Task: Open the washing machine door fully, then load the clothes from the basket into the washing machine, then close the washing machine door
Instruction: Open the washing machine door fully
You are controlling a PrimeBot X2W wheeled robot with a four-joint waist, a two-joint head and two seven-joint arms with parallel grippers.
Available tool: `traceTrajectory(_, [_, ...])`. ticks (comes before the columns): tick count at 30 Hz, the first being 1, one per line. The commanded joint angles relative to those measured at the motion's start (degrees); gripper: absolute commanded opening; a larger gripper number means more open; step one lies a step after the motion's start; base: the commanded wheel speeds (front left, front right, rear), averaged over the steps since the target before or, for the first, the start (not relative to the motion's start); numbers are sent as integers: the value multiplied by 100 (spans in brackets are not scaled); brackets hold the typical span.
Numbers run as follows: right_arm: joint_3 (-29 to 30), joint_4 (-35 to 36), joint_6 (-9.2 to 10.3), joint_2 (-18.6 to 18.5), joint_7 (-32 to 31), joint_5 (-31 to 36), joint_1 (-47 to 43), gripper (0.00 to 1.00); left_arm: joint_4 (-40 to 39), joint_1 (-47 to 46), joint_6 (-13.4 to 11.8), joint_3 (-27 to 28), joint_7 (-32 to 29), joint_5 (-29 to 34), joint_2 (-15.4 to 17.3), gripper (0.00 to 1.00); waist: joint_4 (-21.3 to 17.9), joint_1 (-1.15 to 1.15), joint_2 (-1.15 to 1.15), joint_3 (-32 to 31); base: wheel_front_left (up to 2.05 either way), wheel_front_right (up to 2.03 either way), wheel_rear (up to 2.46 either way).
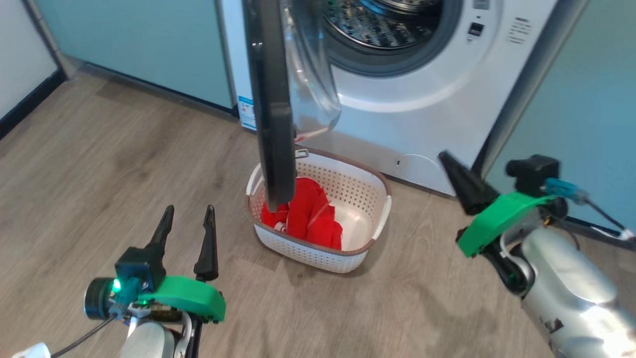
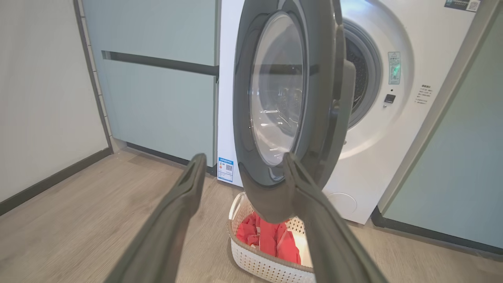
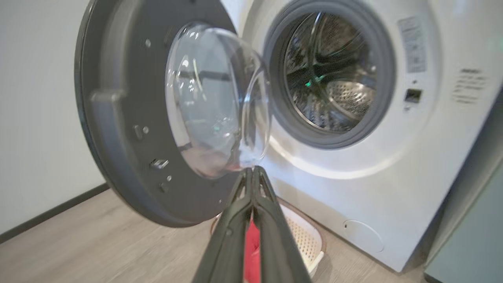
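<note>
Round black-rimmed washing machine door with clear domed glass (image 1: 271,99) standing swung out, roughly square to white front-loading washing machine (image 1: 422,114), dome facing right. Lower edge hanging over left end of cream perforated plastic basket (image 1: 370,186). Basket sitting on wood floor (image 1: 99,164) just before washer, long axis running along its front. Red clothes (image 1: 310,214) lying in left half. Left gripper (image 1: 190,209) hovering over bare floor, jaws gaping wide, gripping nothing. Right gripper (image 1: 443,158) pointing toward washer's lower front, jaws pressed together, empty.

I see a white washing machine (image 1: 422,114) with a grey-ringed, hole-dotted steel drum (image 1: 377,25); its door (image 1: 271,99) is glossy black around clear glass; the basket (image 1: 323,256) is cream, perforated, brown-rimmed; the clothes (image 1: 310,214) are bright red; the cabinets (image 1: 149,44) are pale teal; the floor (image 1: 99,174) is grey-brown wood grain.
</note>
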State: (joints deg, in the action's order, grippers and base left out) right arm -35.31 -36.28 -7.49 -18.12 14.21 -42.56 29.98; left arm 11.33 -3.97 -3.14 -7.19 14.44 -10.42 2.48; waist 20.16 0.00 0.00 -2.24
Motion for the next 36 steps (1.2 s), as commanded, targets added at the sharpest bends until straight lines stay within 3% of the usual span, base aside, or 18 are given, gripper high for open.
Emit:
traceTrajectory(1, [369,369,0,90,74,305,-56,0,-218,-213,12,205,56,68,40,100,-105,0,0,2,0,0,0])
traceTrajectory(6, [1943,1503,0,688,77,1581,-965,0,-264,-197,-9,314,56,78,40,100,-253,0,0,5,0,0,0])
traceTrajectory(10, [2784,2176,0,1253,78,2170,-1673,0,-268,-172,-18,352,56,68,40,100,-290,0,0,-10,0,0,0])
traceTrajectory(14, [3131,2440,0,1462,78,2592,-2125,0,-236,-130,-39,320,56,25,40,100,-310,0,0,-25,0,0,0])
traceTrajectory(20, [3334,2329,0,1520,78,2660,-2406,0,-95,-78,-39,252,56,33,40,100,-305,0,0,-45,0,0,0])
traceTrajectory(21, [3338,2326,0,1521,78,2671,-2416,34,-76,-74,-39,254,56,44,40,100,-305,0,0,-46,0,0,0])
traceTrajectory(22, [3345,2325,0,1522,78,2652,-2427,88,-63,-72,-39,254,56,50,40,100,-304,0,0,-47,0,0,0])
traceTrajectory(23, [3342,2307,0,1522,78,2579,-2442,100,-53,-67,-37,253,56,55,40,100,-300,0,0,-50,0,0,0])
traceTrajectory(36, [3282,2280,0,1524,78,2575,-2457,100,-83,-28,-73,241,56,109,40,100,-261,0,0,-33,0,0,0])
